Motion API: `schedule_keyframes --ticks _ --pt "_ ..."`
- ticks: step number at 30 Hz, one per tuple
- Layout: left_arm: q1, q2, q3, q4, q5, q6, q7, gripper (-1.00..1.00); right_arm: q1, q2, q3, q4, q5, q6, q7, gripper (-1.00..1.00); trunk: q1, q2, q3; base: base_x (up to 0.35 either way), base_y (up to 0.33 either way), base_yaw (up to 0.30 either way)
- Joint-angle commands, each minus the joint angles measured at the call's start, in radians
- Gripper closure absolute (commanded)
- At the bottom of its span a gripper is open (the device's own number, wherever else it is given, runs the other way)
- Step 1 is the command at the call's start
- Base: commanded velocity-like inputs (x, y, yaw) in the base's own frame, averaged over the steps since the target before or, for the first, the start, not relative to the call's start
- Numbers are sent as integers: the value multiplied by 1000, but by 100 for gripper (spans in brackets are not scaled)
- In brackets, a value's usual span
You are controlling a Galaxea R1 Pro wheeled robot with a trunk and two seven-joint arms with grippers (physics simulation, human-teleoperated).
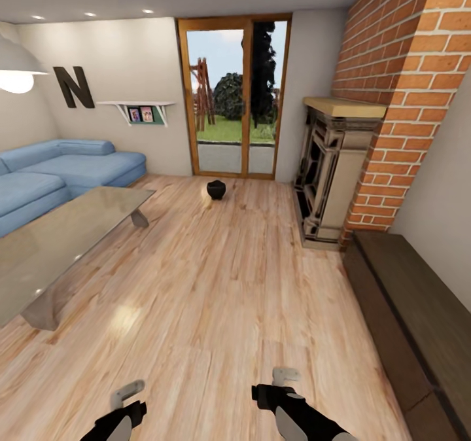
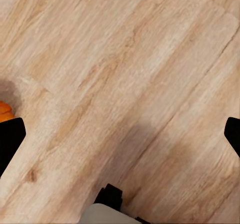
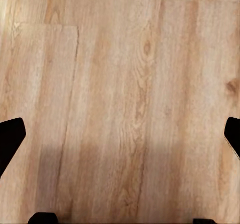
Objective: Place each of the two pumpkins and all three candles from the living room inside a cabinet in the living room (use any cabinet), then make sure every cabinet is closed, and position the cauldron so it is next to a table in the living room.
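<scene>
Both my arms hang low in front of me, forearms angled inward over the wooden floor [image 1: 216, 297]. In the head view my left gripper [image 1: 127, 394] and right gripper [image 1: 286, 375] sit near the bottom edge, pale fingers pointing forward and down.

Left wrist view: my fingertips [image 2: 11, 139] stand at opposite edges of the frame, spread wide, bare planks between them — nothing held. A sliver of bright orange, a pumpkin [image 2: 5, 112], peeks in just beside one fingertip; too little shows to tell whether it touches.

Right wrist view: my fingertips [image 3: 10, 136] are likewise far apart, only floor between them, nothing gripped.

The cauldron [image 1: 216, 189] — small, round, black, bulging belly under a narrower rim — sits upright on the floor in front of the glass door [image 1: 235, 101], beyond the far corner of the glass-topped table [image 1: 59, 245], apart from it. The cabinet [image 1: 412, 323], long, low, dark brown, runs along the wall on my right, beside the brick fireplace [image 1: 340, 173]. Its fronts look shut from this angle.
</scene>
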Motion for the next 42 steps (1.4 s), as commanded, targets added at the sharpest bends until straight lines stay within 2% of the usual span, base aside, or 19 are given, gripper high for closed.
schedule_keyframes --ticks 1,6,9,12,16,21,30,35,42 --pt "-1 1 -8 0 6 1 9 -100 -1 -1 8 -2 -5 4 -9 -100 1 -1 -1 322 0 0" --pt "-1 1 -9 6 7 -9 9 -100 -1 1 8 58 -5 -6 -17 -100 1 -1 -1 322 0 0" --pt "-1 0 -9 7 6 -10 9 -100 -1 2 9 165 -5 -8 -31 -100 1 -1 -1 322 0 0" --pt "-1 0 -10 7 4 -10 9 -100 -1 3 10 210 -3 -8 -80 -100 1 -1 -1 322 0 0" --pt "-1 0 -10 7 3 -11 9 -100 -1 4 9 223 -2 -10 -168 -100 1 -1 -1 322 0 0" --pt "-1 -2 -13 7 -1 -12 9 -100 -1 4 8 227 -7 -11 -201 -100 1 -1 -1 322 0 0" --pt "-1 -1 -17 31 0 -15 8 -100 -1 2 -3 222 -16 -19 -208 -100 1 -1 -1 323 0 0" --pt "-1 -3 -20 100 2 -131 8 -100 -1 -2 -3 220 -16 -140 -208 -100 1 -1 -1 328 0 0" --pt "-1 -3 -20 112 3 -156 8 -100 -1 -4 -3 223 -16 -175 -197 -100 1 -1 -1 330 0 0"
